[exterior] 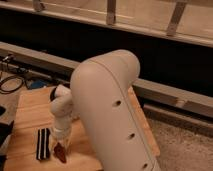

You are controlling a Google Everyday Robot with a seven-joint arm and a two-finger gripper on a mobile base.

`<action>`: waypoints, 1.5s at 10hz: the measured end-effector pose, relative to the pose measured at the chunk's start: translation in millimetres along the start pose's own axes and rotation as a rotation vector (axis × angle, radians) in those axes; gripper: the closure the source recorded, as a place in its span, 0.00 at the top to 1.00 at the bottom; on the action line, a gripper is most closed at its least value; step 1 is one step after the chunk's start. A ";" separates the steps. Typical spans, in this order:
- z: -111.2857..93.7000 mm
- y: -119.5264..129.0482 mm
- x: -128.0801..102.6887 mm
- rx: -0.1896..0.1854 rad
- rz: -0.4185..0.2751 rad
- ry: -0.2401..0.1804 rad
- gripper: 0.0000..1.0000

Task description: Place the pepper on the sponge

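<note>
Dark red pepper point(61, 154) lies just under the end effector point(61, 142).

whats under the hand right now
The dark red pepper shows just below the hand, over the wooden table, beside the striped block. The arm covers the table further right.

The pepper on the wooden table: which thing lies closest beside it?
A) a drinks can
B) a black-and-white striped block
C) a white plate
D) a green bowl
B: the striped block lies on the table right beside the pepper, and the gripper is directly above the pepper.
</note>
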 end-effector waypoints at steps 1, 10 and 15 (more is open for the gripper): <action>-0.4 2.8 -1.6 -0.003 -0.004 -0.005 0.27; -9.8 2.6 -10.3 -0.089 -0.035 -0.061 0.00; -122.5 17.4 -24.9 -0.168 -0.073 -0.269 0.00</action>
